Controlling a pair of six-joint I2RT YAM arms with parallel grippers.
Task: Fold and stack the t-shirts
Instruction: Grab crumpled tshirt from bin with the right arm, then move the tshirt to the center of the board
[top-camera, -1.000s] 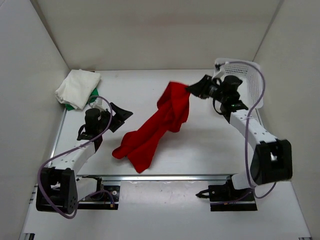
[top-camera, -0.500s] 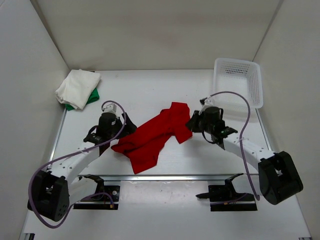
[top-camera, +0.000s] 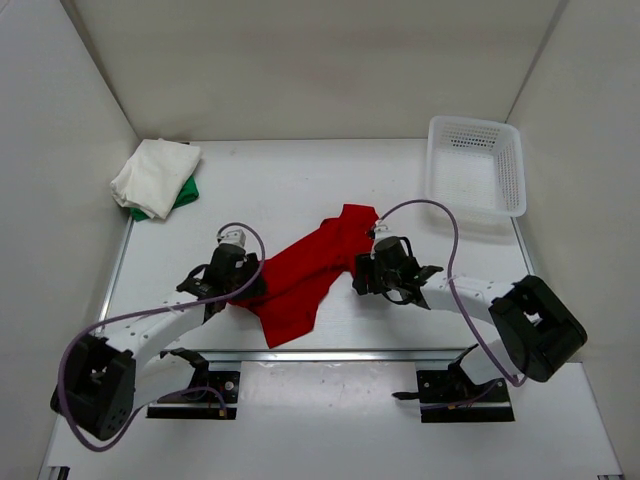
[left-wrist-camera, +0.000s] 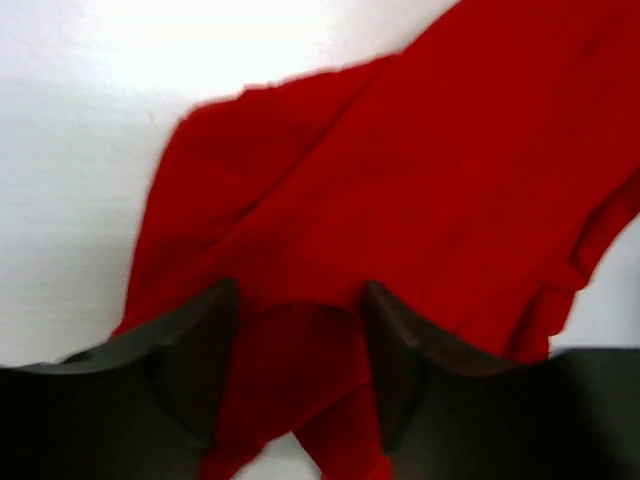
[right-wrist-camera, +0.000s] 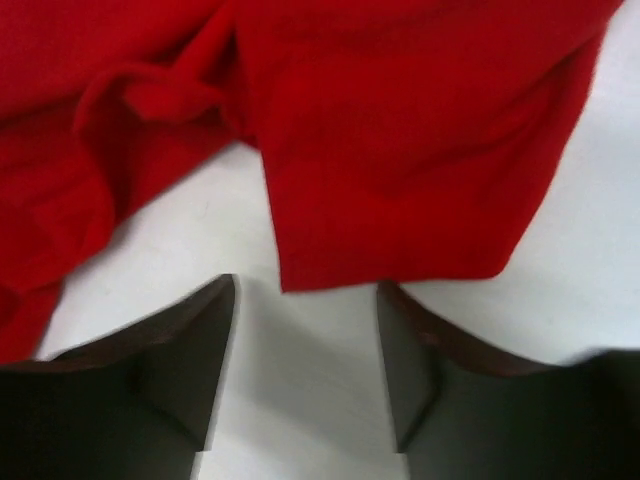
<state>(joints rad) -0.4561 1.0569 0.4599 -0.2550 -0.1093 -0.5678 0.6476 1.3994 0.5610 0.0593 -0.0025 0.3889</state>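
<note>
The red t-shirt (top-camera: 305, 272) lies crumpled. The left end effector (left-wrist-camera: 297, 295) gapes astride a fold, and the right end effector (right-wrist-camera: 305, 288) gapes (empty) just short of the hem. I'd pinch corners, not bunches.

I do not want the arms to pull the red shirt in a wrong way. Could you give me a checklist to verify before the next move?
1. Red t-shirt spread flat on the table: not ok, it lies crumpled in a diagonal strip.
2. Left gripper has cloth between its fingers: ok, its open jaws straddle a red fold.
3. Right gripper has cloth between its fingers: not ok, it is open over bare table, just short of the shirt's edge.
4. Finished stack out of the way: ok, the off-white t-shirt lies folded on the green t-shirt in the far left corner.
5. Which part of the shirt each gripper faces, hem or sleeve: cannot tell.
</note>
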